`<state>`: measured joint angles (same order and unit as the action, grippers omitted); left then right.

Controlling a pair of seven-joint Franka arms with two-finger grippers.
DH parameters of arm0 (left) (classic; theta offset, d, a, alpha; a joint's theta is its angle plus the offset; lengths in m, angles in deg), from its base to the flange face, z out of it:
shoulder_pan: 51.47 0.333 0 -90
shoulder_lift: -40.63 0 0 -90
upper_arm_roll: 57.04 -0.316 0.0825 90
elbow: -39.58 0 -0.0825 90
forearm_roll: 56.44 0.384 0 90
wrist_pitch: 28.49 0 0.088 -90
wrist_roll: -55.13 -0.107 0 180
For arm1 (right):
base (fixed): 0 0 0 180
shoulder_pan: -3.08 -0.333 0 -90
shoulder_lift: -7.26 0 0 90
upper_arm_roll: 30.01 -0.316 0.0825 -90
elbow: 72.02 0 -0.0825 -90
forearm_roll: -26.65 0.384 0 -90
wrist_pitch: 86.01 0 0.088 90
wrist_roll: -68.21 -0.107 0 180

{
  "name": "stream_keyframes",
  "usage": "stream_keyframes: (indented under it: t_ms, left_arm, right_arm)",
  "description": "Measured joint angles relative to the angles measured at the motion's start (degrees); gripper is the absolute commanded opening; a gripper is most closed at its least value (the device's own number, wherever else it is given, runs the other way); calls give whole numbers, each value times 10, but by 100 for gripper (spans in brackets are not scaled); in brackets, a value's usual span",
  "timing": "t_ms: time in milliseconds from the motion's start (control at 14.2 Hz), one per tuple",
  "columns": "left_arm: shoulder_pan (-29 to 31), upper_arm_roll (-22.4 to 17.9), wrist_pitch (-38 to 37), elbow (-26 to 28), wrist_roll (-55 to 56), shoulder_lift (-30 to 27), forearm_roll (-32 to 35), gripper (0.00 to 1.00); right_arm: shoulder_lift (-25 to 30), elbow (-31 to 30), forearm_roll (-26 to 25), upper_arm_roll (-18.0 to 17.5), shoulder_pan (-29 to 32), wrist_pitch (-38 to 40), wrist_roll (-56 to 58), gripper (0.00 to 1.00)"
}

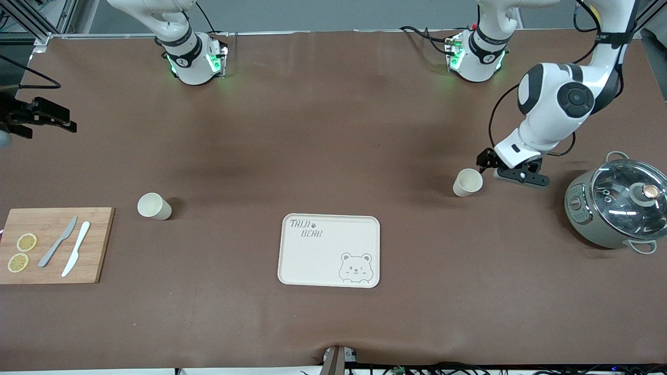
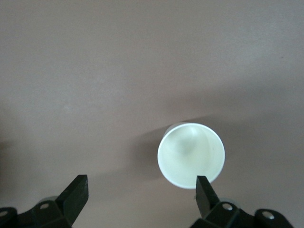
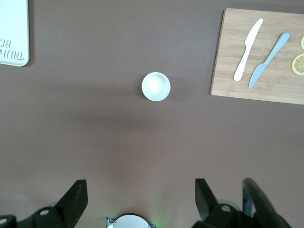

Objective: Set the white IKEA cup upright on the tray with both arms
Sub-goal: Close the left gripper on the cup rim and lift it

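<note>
A white cup (image 1: 467, 183) stands upright on the brown table toward the left arm's end. My left gripper (image 1: 484, 161) hangs low beside it, open and empty. In the left wrist view the cup (image 2: 191, 154) sits just ahead of one fingertip (image 2: 204, 186) of the open left gripper (image 2: 141, 183). A second white cup (image 1: 154, 206) stands upright toward the right arm's end and also shows in the right wrist view (image 3: 156, 86). My right gripper (image 3: 141, 186) is open and empty, high over that end (image 1: 65, 119). The cream bear tray (image 1: 329, 250) lies bare, nearer the front camera, between both cups.
A wooden cutting board (image 1: 54, 245) with two knives and lemon slices lies beside the second cup. A grey pot with a glass lid (image 1: 617, 205) stands at the left arm's end, close to the left gripper. A corner of the tray (image 3: 14, 33) shows in the right wrist view.
</note>
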<state>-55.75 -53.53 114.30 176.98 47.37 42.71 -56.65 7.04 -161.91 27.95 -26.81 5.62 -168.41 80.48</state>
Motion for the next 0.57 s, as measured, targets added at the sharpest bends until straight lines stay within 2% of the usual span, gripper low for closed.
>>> stream_keyframes:
  t_ms: [565]
  left_arm:
    - [0, 1, 122, 19, 0, 80, 0, 100]
  right_arm:
    - [0, 0, 0, 0, 0, 0, 0, 100]
